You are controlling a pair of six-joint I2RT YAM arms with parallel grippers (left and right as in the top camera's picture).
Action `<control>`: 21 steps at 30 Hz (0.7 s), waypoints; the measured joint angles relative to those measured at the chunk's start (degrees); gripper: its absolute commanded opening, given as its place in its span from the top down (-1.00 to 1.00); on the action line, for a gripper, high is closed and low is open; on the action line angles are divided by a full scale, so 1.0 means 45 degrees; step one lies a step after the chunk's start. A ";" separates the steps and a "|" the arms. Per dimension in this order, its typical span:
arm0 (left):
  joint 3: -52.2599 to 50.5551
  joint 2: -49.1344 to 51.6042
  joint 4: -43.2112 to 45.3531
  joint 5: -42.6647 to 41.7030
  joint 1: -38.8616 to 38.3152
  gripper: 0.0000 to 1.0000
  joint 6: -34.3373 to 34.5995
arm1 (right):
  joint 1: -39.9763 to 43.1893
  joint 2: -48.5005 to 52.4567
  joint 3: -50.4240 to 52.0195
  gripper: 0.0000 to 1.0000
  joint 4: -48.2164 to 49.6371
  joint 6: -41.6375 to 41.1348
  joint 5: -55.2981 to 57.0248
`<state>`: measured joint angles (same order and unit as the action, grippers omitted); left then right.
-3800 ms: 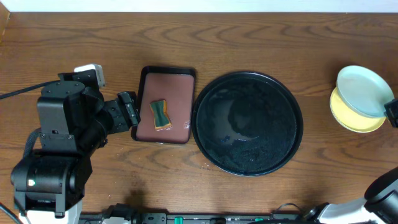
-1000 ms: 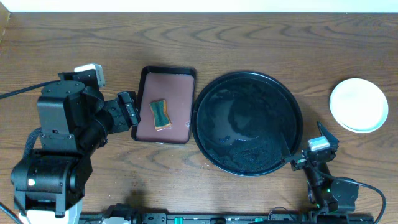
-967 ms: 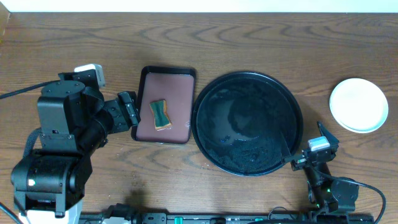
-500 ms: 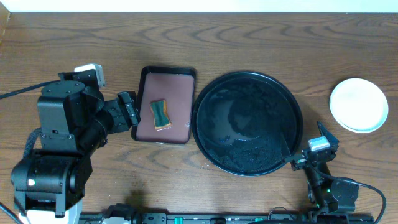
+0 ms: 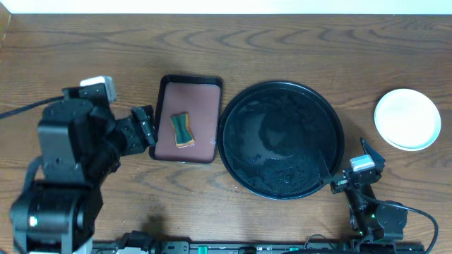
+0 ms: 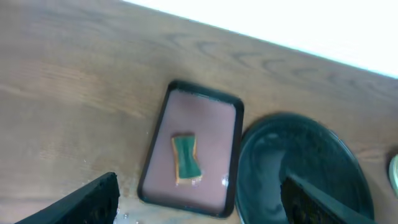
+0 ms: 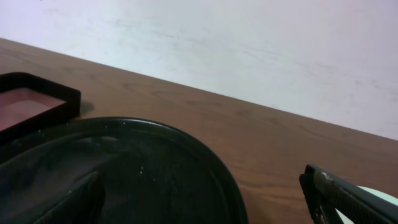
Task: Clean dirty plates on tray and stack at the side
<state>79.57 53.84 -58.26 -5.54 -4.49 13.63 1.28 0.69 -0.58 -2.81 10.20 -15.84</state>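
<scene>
Overhead view: stack of plates right of the black tray; both arms' jaws wide open, empty.

text: none legible | labels/brands/nos.: none in any view | signs: none

- A brown wooden table with wavy grain fills the overhead view.
- A plain pale wall rises just behind its far edge (faintly scuffed in places).
- The light is even, with no hard shadows.
</scene>
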 measured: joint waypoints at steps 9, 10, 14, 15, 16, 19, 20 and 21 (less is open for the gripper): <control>-0.4483 -0.3424 0.5785 -0.0029 0.0073 -0.68 -0.0423 | 0.0000 0.0000 0.0005 -0.99 0.0010 0.0000 0.0000; -0.5158 -0.3886 0.6334 -0.0073 0.0136 -0.68 -0.0491 | 0.0000 0.0000 0.0005 -0.99 0.0015 0.0000 0.0005; -0.7665 -0.5663 0.7883 -0.0136 0.0427 -0.68 -0.0748 | 0.0000 0.0000 0.0005 -0.99 0.0015 0.0000 0.0005; -0.8189 -0.6057 0.8043 -0.0136 0.0491 -0.68 -0.0763 | 0.0000 0.0000 0.0005 -0.99 0.0015 0.0000 0.0005; -0.8748 -0.6475 0.8233 -0.0136 0.0544 -0.68 -0.0772 | 0.0000 0.0000 0.0005 -0.98 0.0015 0.0000 0.0005; -1.0443 -0.7820 0.9180 -0.0165 0.0612 -0.68 -0.0806 | 0.0000 0.0000 0.0005 -0.98 0.0015 0.0000 0.0005; -1.0958 -0.8272 0.9462 -0.0170 0.0622 -0.68 -0.0806 | 0.0000 0.0000 0.0005 -0.99 0.0015 0.0000 0.0000; -1.1502 -0.8767 0.9831 -0.0175 0.0631 -0.68 -0.0811 | 0.0000 0.0000 0.0005 -0.99 0.0015 0.0000 0.0000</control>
<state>27.81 14.39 -14.02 -6.33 -1.65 9.98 1.28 0.69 -0.56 -2.74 10.20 -15.84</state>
